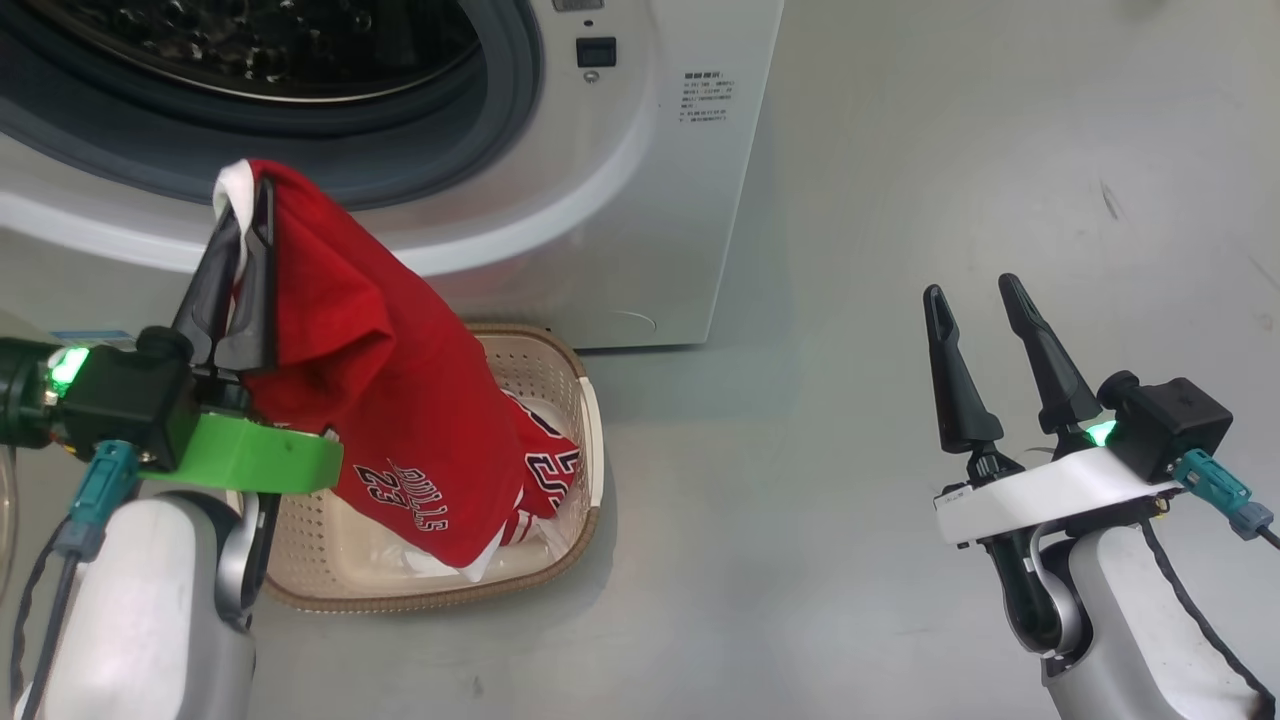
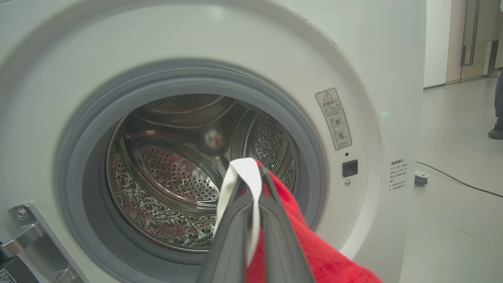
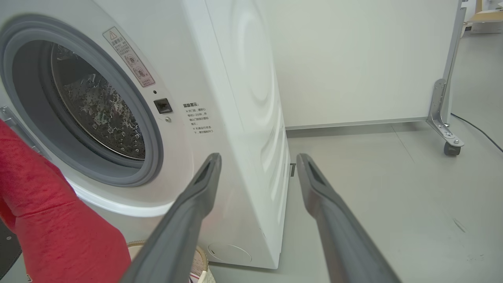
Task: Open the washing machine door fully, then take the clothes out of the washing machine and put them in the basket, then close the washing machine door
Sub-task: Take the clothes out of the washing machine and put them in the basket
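Clothes (image 1: 370, 380) are in two places: one red jersey (image 2: 314, 251) hangs from the left gripper (image 1: 243, 205), and a second jersey (image 1: 550, 465) lies crumpled in the basket (image 1: 590, 400). The left gripper's two dark fingers are clamped together on the hanging jersey's white-trimmed edge, with the white band squeezed between them up to the tips. That arm's pale forearm rises from the lower left of the head view. Its wrist, with a green bracket, is bent so that the fingers slant up and forward toward the washing machine (image 1: 620, 180). In the left wrist view the fingertips sit in front of the lower part of the round opening, where the grey gasket (image 2: 78, 129) rings the perforated steel drum (image 2: 169, 173). From the grip the red cloth drapes down and to the right. Its lower end, printed with a black 23, reaches into the basket and rests against the second jersey. The basket stands on the grey floor (image 1: 950, 150) just in front of the machine's lower front panel. The right gripper (image 1: 972, 285) is well apart to the right, over bare floor. Its forearm comes up from the lower right and its fingers point up, spread wide and holding nothing. In the right wrist view those fingers (image 3: 196, 196) frame the machine's front corner.
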### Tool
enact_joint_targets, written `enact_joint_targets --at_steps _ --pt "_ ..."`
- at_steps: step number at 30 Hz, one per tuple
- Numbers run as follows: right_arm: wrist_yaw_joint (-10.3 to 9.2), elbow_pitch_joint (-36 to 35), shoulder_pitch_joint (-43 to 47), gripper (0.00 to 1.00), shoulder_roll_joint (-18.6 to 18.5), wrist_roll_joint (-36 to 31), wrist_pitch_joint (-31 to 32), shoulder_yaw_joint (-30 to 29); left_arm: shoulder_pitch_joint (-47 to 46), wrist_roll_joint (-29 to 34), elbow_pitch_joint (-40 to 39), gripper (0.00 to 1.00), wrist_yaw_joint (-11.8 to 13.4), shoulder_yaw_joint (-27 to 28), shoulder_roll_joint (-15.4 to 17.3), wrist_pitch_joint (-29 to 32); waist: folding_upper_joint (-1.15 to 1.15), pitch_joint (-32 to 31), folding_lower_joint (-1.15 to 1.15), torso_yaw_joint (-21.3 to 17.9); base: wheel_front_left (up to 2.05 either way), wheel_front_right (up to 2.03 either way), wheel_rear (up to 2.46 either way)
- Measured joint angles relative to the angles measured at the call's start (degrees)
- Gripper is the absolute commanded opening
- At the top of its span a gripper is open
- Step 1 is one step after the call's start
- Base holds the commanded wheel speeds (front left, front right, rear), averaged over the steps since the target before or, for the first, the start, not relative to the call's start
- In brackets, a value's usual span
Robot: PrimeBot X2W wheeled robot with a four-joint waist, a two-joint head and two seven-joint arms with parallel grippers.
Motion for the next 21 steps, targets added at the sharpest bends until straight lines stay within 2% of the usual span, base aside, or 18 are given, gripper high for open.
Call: enact_joint_targets --at_steps 12,21 --pt "0.0 -0.37 -0.66 1.0 -0.04 0.0 0.0 -0.18 1.57 1.86 6.97 0.0 0.08 0.01 2.9 2.58 0.0 4.32 0.0 -1.74 0.0 0.0 0.0" --pt "0.0 -0.74 -1.9 1.0 -0.04 -0.01 0.0 -0.38 1.4 1.85 12.11 0.0 0.24 -0.38 3.01 2.9 0.0 7.59 0.0 -3.4 0.0 0.0 0.0"
